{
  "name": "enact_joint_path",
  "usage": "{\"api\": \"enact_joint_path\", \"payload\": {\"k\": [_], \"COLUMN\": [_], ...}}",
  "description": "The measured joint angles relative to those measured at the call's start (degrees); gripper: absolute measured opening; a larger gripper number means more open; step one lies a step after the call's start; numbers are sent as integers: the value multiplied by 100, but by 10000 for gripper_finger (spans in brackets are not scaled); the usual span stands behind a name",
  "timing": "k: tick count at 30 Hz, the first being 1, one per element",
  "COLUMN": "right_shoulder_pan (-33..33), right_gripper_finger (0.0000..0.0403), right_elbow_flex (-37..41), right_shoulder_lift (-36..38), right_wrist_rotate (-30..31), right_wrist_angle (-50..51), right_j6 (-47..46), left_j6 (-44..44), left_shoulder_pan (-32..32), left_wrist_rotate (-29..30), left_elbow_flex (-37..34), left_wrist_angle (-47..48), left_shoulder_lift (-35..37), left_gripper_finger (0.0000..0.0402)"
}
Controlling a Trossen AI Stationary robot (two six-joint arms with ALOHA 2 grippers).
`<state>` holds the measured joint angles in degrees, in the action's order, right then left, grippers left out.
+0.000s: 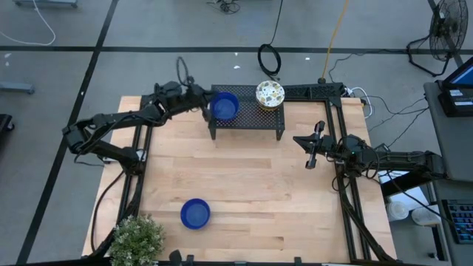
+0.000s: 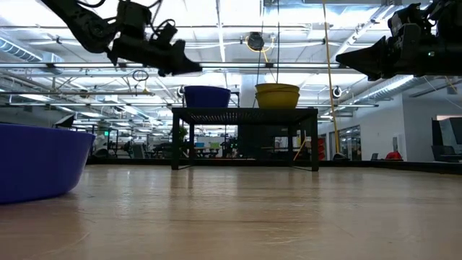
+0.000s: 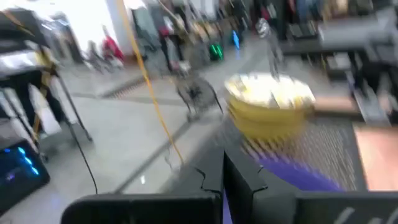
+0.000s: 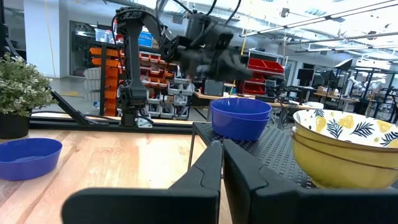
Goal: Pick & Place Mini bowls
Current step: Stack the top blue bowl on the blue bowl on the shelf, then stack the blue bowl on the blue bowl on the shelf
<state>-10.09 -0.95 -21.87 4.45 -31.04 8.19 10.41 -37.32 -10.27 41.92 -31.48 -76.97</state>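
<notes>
Likely slick and breakable, the blue bowl (image 1: 195, 213) near the table's front edge wants a rim pinch; both grippers are closed, empty.

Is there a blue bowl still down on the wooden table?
Yes, one blue bowl sits on the wooden table near the potted plant, off the black rack.

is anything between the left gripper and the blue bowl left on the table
Nothing visible. The left gripper is shut beside the blue stack on the rack; bare tabletop lies between there and the lone blue bowl.
</notes>
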Motion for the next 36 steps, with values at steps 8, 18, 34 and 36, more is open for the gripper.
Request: {"api": "enact_joint_path", "payload": {"k": [8, 18, 34, 36], "right_shoulder_pan": [0, 0, 0, 0], "right_gripper_finger": [2, 2, 2, 2], "right_elbow_flex": [0, 0, 0, 0], "right_shoulder_lift": [-1, -2, -2, -2], "right_wrist_rotate": [0, 0, 0, 0], "right_wrist_angle": [0, 2, -1, -1], "right_j6": [1, 2, 1, 0], "left_j6": [-522, -607, -476, -165], "left_shoulder_pan": [-264, -280, 627, 938], "left_wrist_rotate": [-29, 3, -663, -641], "left_elbow_flex": [36, 41, 275, 279], "left_wrist_angle": [-55, -267, -680, -657], "left_shoulder_lift": [-213, -1006, -198, -203], "left_gripper_finger": [6, 7, 7, 11]}}
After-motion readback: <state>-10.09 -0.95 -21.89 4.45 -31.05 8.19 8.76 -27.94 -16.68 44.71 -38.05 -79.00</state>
